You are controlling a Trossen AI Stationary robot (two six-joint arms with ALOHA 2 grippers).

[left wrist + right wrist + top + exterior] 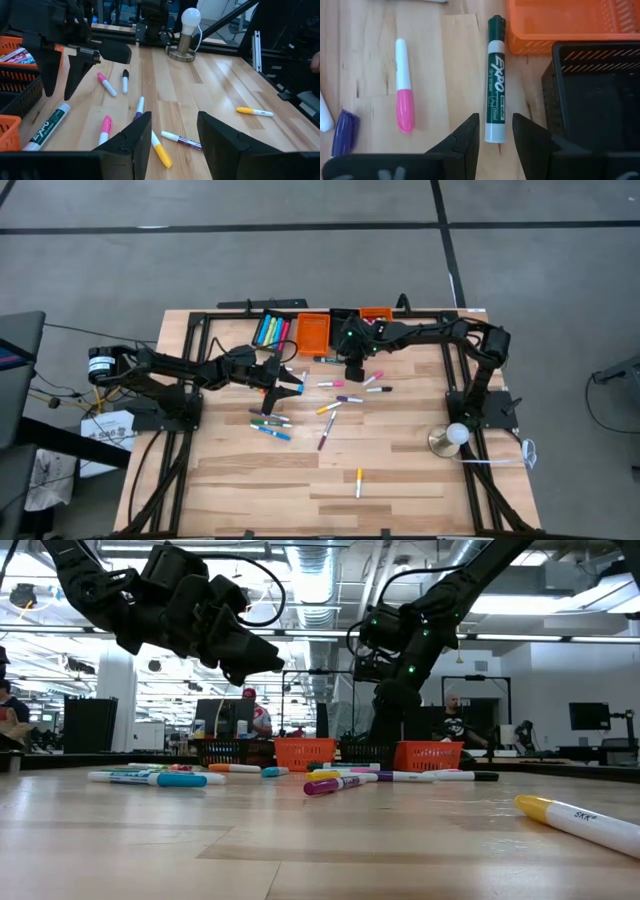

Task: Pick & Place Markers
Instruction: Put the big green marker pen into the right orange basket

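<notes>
Cut off at the right wrist view's edges: orange bin (pixel 572 22) at 2 o'clock, black bin (pixel 595 95) at 3, purple cap (pixel 344 132) at 8. Too small overhead to count: markers (pixel 270 330) in far bin.

Bright lights on the ceiling (pixel 320 580) shine down evenly. The pale wooden desk (pixel 300 850) shows soft glare. The nearest yellow-capped white marker (pixel 580 822) looks sharp.
</notes>
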